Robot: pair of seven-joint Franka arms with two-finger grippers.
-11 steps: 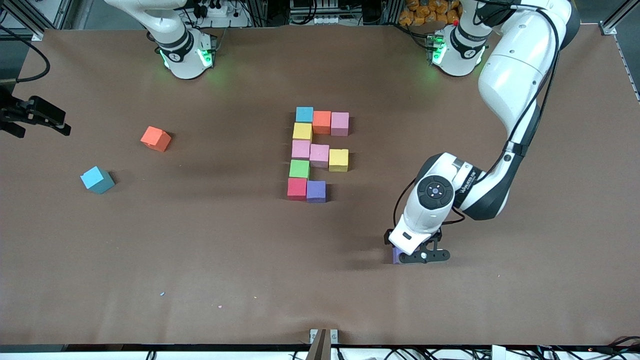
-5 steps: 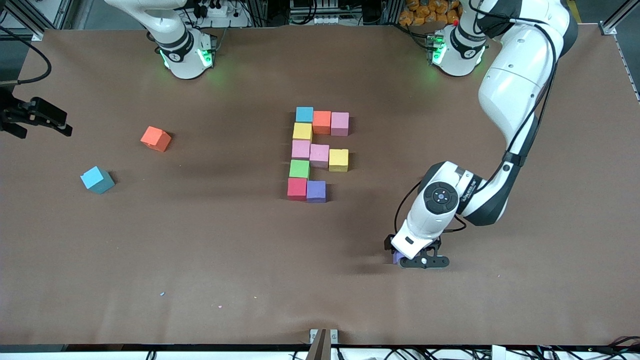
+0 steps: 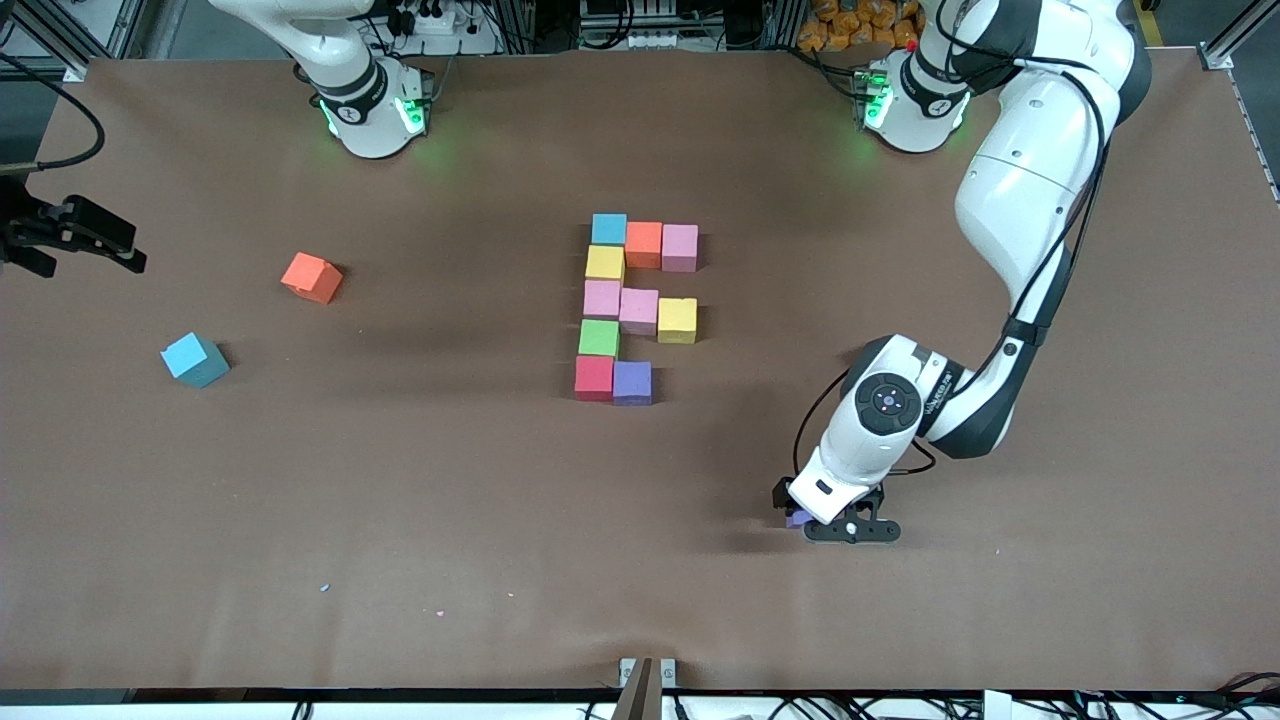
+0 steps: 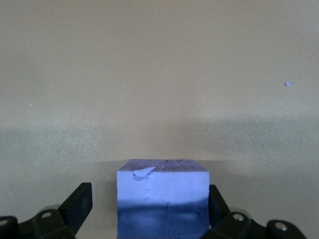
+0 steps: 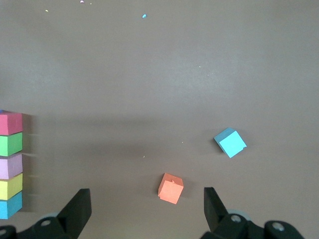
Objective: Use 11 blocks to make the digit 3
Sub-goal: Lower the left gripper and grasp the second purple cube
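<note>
Several blocks form a partial digit 3 [image 3: 636, 310] in the middle of the table, its edge column also showing in the right wrist view [image 5: 11, 164]. A loose purple block [image 3: 794, 519] [image 4: 162, 199] lies nearer the front camera, toward the left arm's end. My left gripper [image 3: 812, 517] [image 4: 148, 200] is down around it and open, one finger [image 4: 216, 199] at its side, the other [image 4: 79, 201] a gap away. My right gripper [image 3: 70, 232] [image 5: 147, 201] hangs open and waits high over the right arm's end. A loose orange block [image 3: 312, 277] [image 5: 171, 188] and a blue one [image 3: 194, 359] [image 5: 230, 142] lie below it.
The brown table [image 3: 420, 500] carries a few small foam crumbs [image 3: 325, 587] near its front edge. Both arm bases [image 3: 370, 110] [image 3: 915, 100] stand at the table's back edge.
My left gripper has sunk lower over the purple block and shifted slightly toward the front camera; less of the block shows now. The right arm barely moved.
</note>
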